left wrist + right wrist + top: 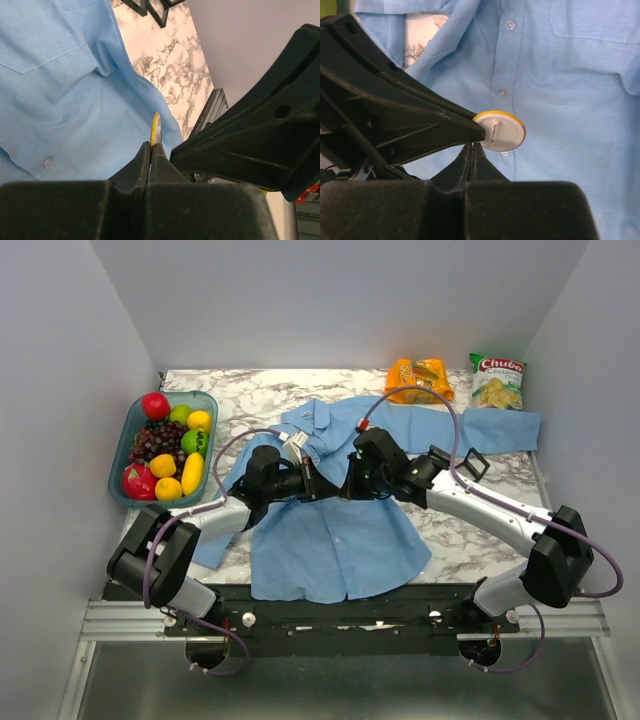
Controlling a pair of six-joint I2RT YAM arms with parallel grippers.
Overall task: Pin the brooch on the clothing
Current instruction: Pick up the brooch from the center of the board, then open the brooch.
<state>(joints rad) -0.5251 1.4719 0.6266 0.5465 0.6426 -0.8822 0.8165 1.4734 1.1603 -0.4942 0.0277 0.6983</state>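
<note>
My left claw (150,148) pinches the round yellow-rimmed brooch (501,132) mid-frame, the right claw (472,148) closed at its lower left. The light blue shirt (570,100) lies directly behind.

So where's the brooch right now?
Centre of the right wrist view: the brooch, white back showing, is pinched at its edge by the left claw, in front of the shirt over its button row, just above the shut tips of the right claw.
</note>
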